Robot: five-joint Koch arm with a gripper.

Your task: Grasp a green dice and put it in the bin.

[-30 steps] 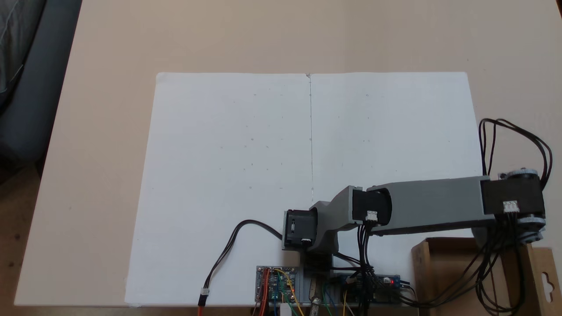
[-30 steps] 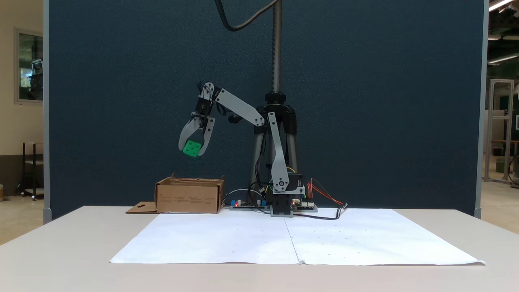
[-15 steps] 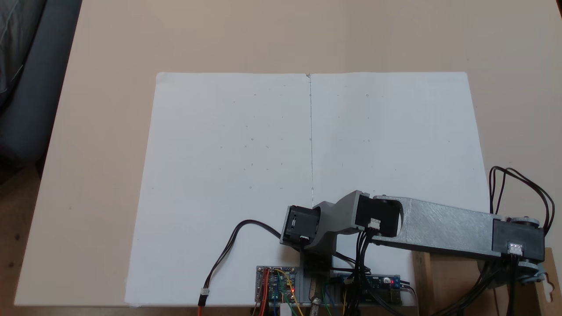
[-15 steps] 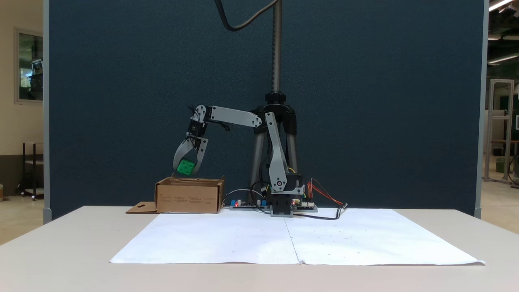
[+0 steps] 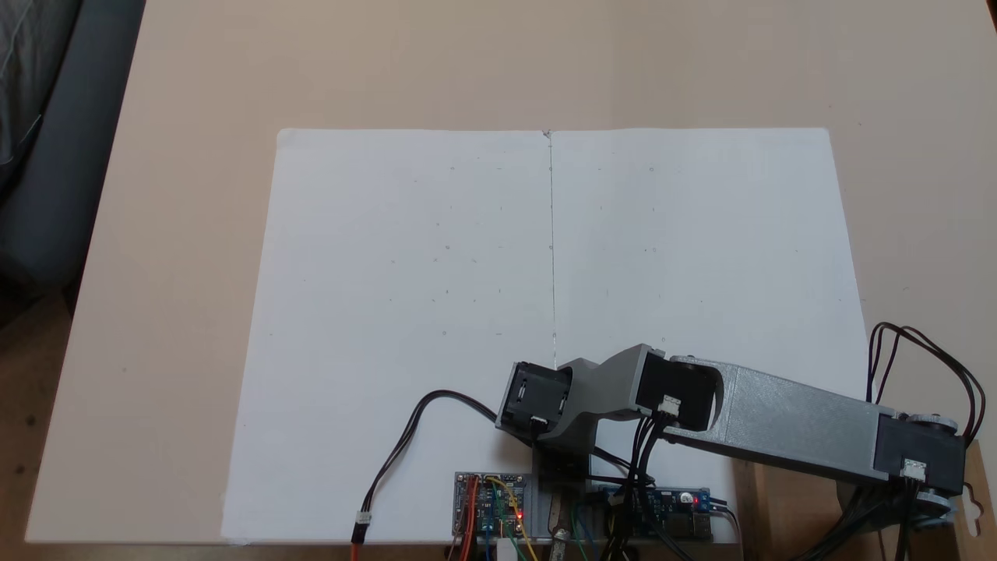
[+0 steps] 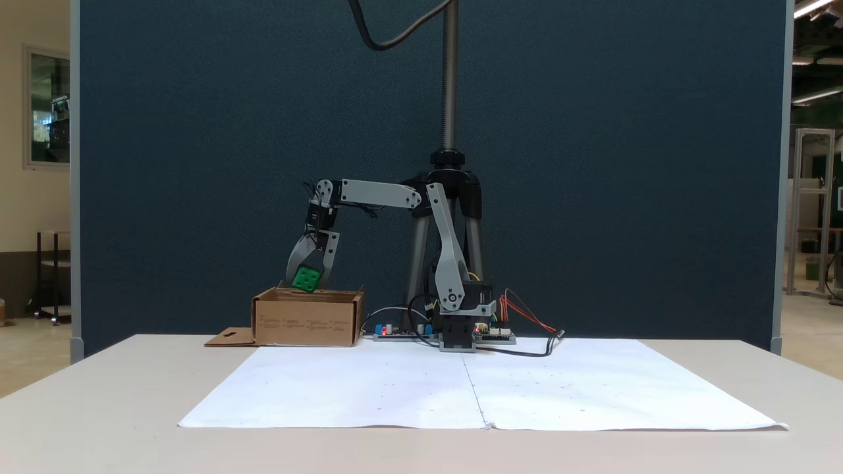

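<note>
In a fixed view from the front, my gripper (image 6: 306, 284) hangs pointing down, shut on the green dice (image 6: 306, 278). The dice sits just above the top rim of the bin (image 6: 306, 324), a brown cardboard box at the table's back left, and its lower edge is about level with that rim. In a fixed view from above, my grey arm (image 5: 794, 425) reaches right over the bin (image 5: 783, 514) at the lower right corner and hides what is below it. The bin's flap with the hang-hole (image 5: 974, 499) shows beside the wrist.
Two white paper sheets (image 5: 545, 273) cover the middle of the table. Controller boards and cables (image 5: 498, 502) lie by the arm's base (image 6: 458, 329). A tripod pole (image 6: 450, 79) and a dark blue partition stand behind. The bin's flap (image 6: 229, 338) lies flat to the left.
The arm has swung further over the bin and come down. The held dice has dropped from well above the box to its rim. The gripper has stayed shut.
</note>
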